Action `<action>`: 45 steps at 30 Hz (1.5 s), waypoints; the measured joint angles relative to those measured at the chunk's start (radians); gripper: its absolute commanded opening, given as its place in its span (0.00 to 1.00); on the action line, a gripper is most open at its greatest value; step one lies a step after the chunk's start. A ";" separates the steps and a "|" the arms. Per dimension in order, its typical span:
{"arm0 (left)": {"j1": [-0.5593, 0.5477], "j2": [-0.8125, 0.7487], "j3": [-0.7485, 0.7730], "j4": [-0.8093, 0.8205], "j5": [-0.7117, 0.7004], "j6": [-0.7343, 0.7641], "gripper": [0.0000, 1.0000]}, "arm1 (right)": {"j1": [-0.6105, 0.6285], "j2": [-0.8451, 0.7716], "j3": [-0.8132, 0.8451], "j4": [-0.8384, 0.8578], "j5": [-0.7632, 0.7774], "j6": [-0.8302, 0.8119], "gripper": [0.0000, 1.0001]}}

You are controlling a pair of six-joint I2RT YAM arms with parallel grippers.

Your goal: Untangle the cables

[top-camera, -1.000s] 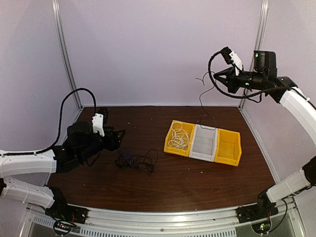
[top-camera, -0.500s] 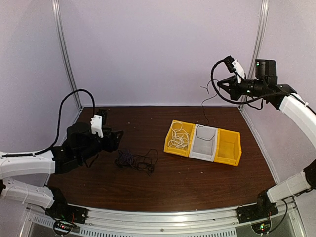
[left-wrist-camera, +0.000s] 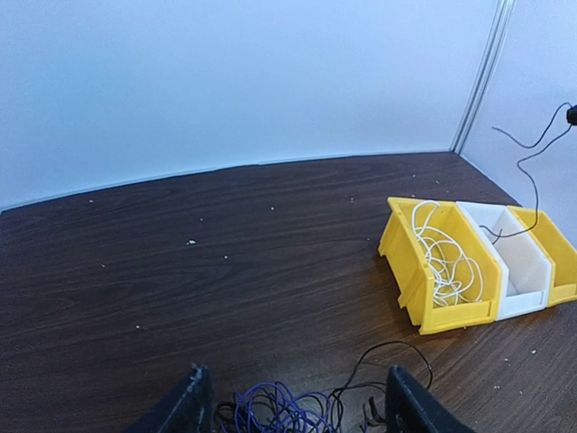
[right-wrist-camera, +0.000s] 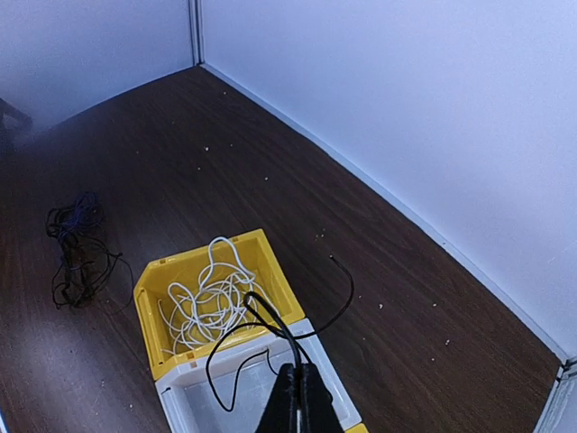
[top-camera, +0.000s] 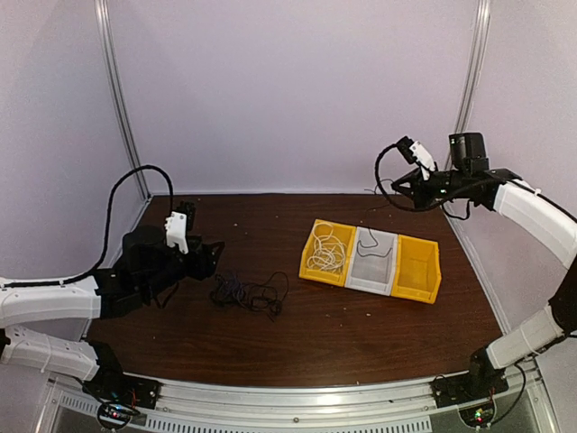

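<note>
Down and toward the bins came the right gripper [top-camera: 403, 183] over the last second, and the thin black cable [right-wrist-camera: 270, 338] pinched in its clenched fingers dropped with it. That cord hung from the fingertips in a loose loop, its long axis roughly vertical, its lower coil sagging into the white bin [top-camera: 374, 262] right beneath; a free end curled out over the dark wood table [top-camera: 361, 334]. I judged the coming release to depend on that: the white bin lay directly under the jaws. Next to it, the yellow bin [top-camera: 326, 250] held the white cable [top-camera: 328, 249], a springy, glossy bundle. The left gripper [left-wrist-camera: 293, 406] hung with its fingers spread and holding nothing, just short of the remaining tangle [top-camera: 245, 294] of dark and purplish cords, matte and limp, lying flat on the table and far nearer this arm.
</note>
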 measured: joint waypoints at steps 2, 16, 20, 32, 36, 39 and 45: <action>0.000 -0.004 0.000 0.000 -0.003 0.001 0.67 | 0.000 0.037 -0.013 -0.021 -0.014 -0.026 0.00; 0.000 -0.007 -0.011 -0.006 -0.022 0.006 0.67 | 0.001 0.224 -0.089 -0.180 -0.020 -0.146 0.00; 0.000 0.000 -0.011 -0.007 -0.021 0.006 0.67 | 0.012 0.285 -0.076 -0.198 -0.009 -0.146 0.00; 0.000 0.000 -0.034 -0.007 -0.021 -0.001 0.67 | 0.076 0.367 -0.022 -0.188 0.082 -0.117 0.00; 0.000 0.000 -0.036 -0.006 -0.021 -0.002 0.67 | 0.091 0.407 0.003 -0.180 0.143 -0.093 0.00; 0.000 0.000 -0.039 -0.006 -0.021 -0.002 0.67 | 0.092 0.420 0.011 -0.177 0.169 -0.083 0.00; 0.000 0.002 -0.049 -0.005 -0.021 -0.002 0.67 | 0.093 0.428 0.017 -0.177 0.210 -0.065 0.08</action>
